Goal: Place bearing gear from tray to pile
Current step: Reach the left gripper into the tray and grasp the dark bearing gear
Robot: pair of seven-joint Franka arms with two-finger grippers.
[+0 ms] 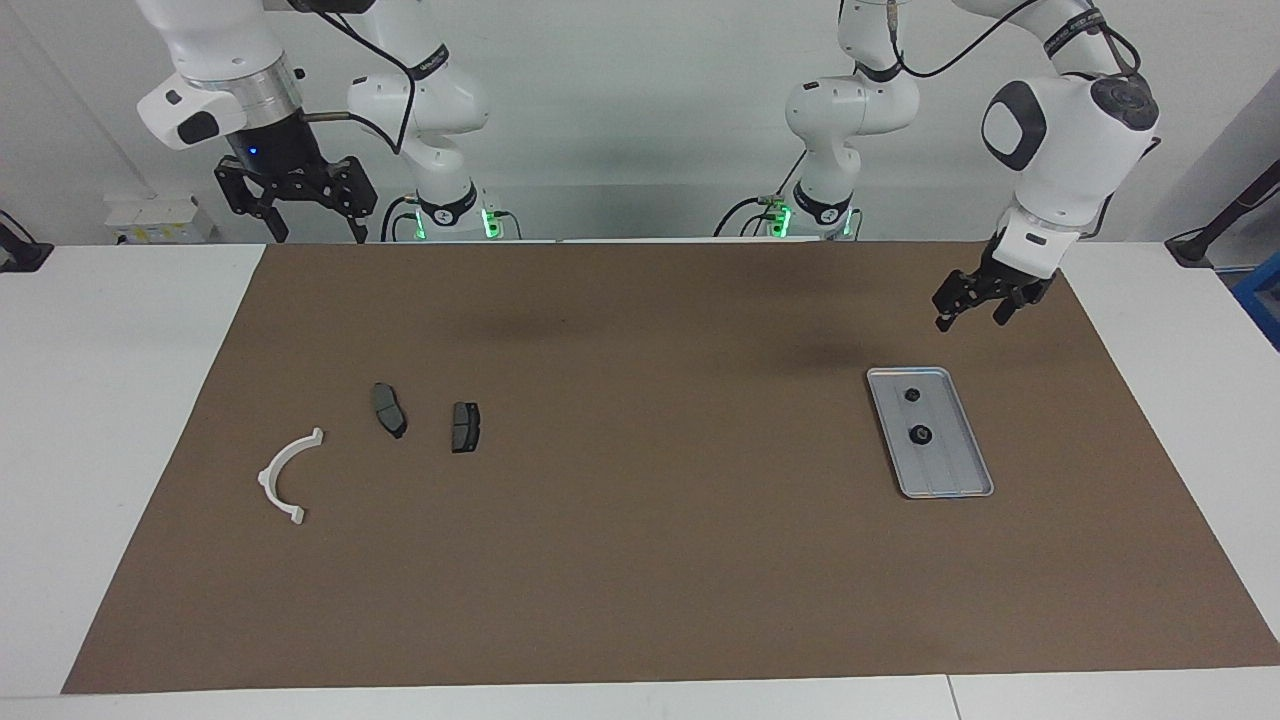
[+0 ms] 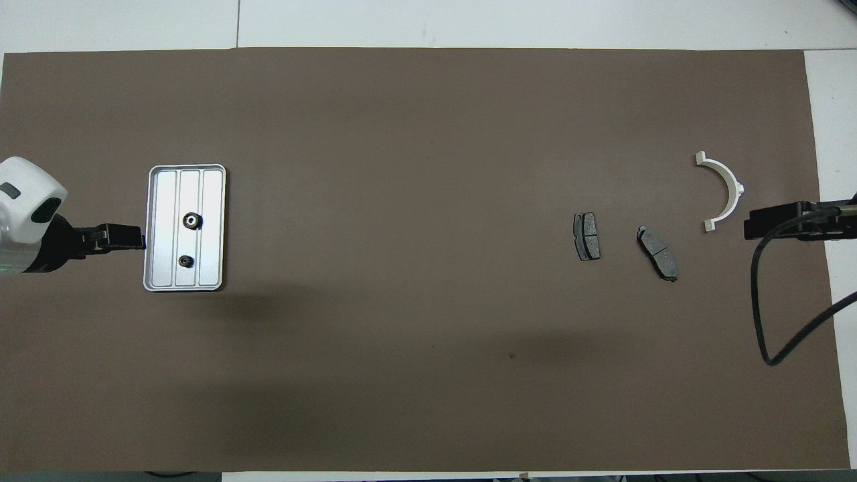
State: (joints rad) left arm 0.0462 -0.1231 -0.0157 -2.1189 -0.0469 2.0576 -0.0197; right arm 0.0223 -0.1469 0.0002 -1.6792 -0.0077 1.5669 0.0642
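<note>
The silver tray [image 1: 951, 470] lies on the brown mat toward the left arm's end; it also shows in the overhead view [image 2: 213, 201]. Two small dark bearing gears sit in it, the larger one [image 1: 920, 434] [image 2: 192, 219] farther from the robots than the smaller one [image 1: 912, 395] [image 2: 185, 260]. The pile lies toward the right arm's end: a white half-ring bracket [image 1: 288, 477] [image 2: 723, 191] and two dark brake pads [image 1: 389, 409] [image 1: 465, 427]. My left gripper [image 1: 970, 318] [image 2: 127, 237] is open and empty, in the air beside the tray. My right gripper [image 1: 318, 232] [image 2: 751, 224] is open, raised and waiting.
The brown mat [image 1: 640, 560] covers most of the white table. A black cable [image 2: 760, 301] hangs from the right arm over the mat's edge near the bracket.
</note>
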